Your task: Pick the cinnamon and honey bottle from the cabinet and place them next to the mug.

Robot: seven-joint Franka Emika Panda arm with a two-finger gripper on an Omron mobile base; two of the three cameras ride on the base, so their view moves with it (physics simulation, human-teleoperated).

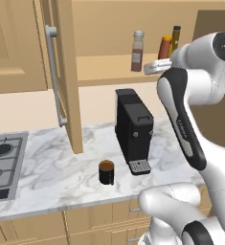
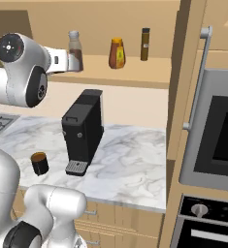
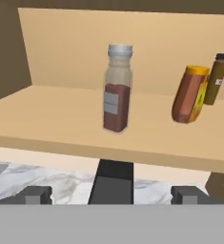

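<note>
- The pincer (image 3: pixel 111 195) hangs in front of the open cabinet (image 1: pixel 66 86), level with its shelf, fingers spread wide and holding nothing.
- The cinnamon (image 3: pixel 117 88) stands upright on the shelf, straight ahead of the pincer and apart from it.
- The honey bottle (image 3: pixel 189 94) stands well to one side of it, upright, just beside a thin dark bottle (image 3: pixel 216 78).
- The mug (image 1: pixel 106 172) sits on the marble tabletop (image 1: pixel 56 172) below, near the coffee machine (image 1: pixel 133 129).
- The jar looks like stiff, smooth glass: probably light, slippery and breakable.
- A hold across its straight body, about the label, seems safest; the narrow neck and cap offer less surface.
</note>
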